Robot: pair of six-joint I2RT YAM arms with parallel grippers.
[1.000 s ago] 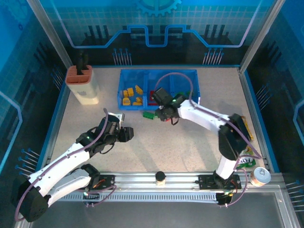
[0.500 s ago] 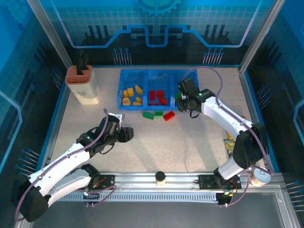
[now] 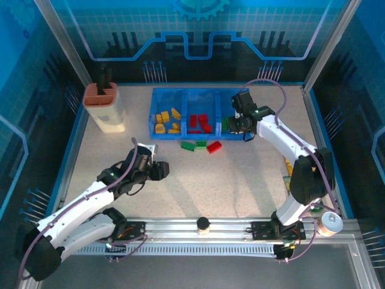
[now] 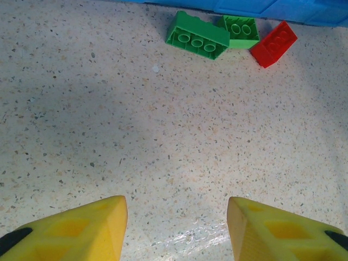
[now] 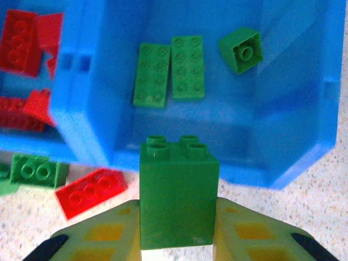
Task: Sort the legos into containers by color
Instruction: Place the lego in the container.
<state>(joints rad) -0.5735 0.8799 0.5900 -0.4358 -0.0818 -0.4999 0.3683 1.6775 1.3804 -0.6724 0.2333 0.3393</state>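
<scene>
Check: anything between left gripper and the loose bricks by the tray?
Nothing: left wrist view shows bare table from the left gripper to the green bricks and red brick.

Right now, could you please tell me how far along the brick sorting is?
Mostly done: yellow bricks sit in the tray's left section, red bricks in the middle, three green bricks in the right. In hand: the right gripper grips a green block at the right section's near edge. Left: two green pieces and a red piece on the table beside the tray; the left gripper is open, empty.
</scene>
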